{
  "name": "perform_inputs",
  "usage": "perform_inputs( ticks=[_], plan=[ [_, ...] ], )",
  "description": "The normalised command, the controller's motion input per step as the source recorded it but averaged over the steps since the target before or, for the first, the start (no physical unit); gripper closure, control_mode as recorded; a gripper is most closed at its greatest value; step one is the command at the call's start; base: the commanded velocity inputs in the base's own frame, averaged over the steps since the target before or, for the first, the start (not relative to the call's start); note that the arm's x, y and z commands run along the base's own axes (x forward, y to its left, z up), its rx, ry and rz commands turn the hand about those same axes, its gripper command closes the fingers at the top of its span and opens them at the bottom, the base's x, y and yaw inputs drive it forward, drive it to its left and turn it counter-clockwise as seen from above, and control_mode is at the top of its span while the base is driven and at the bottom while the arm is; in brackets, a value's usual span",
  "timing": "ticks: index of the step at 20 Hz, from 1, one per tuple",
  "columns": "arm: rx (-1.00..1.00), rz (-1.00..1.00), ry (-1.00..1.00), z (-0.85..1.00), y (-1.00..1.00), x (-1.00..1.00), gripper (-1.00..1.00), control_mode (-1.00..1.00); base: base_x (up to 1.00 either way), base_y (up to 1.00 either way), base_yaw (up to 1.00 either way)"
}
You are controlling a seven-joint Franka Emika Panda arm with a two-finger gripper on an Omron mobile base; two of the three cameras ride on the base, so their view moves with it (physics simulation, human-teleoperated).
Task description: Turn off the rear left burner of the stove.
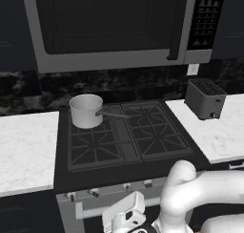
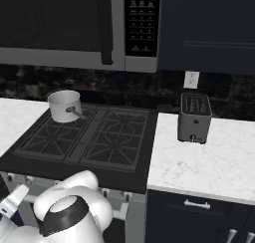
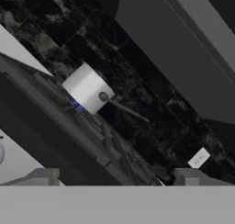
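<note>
The black stove (image 1: 128, 167) has four grated burners and small knobs (image 1: 93, 193) along its silver front panel. A silver-grey saucepan (image 1: 86, 110) sits on the rear left burner (image 1: 108, 124), handle pointing right. In the hand view the saucepan (image 3: 87, 87) appears tilted, with a small blue flame (image 3: 78, 108) under it. My gripper (image 1: 123, 216) hangs in front of the stove, higher than the knobs and touching none. It is open (image 3: 117, 177), fingertips (image 3: 44, 175) wide apart and nothing between them.
A dark steel-framed microwave (image 1: 109, 26) hangs above the stove. A dark toaster (image 1: 206, 99) stands on the white counter (image 1: 224, 132) to the right, below a wall outlet (image 1: 192, 69). Another white counter (image 1: 26, 146) lies left. A bar handle (image 1: 90, 210) runs under the knobs.
</note>
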Motion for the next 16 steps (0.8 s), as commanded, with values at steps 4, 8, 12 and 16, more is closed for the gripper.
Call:
perform_inputs(
  ticks=[4,8,12,16],
  plan=[
    [0.15,0.0,-0.02,0.0,0.3,0.33,-1.0,-1.0,0.0,0.0,0.0],
    [0.0,0.0,0.0,-0.01,0.01,0.0,-1.0,-1.0,0.0,0.0,0.0],
    [-0.02,0.01,0.0,-0.22,0.15,0.0,-1.0,-1.0,0.0,0.0,0.0],
    [0.0,0.03,0.0,-0.22,0.16,0.0,-1.0,-1.0,0.0,0.0,0.0]
  ],
)
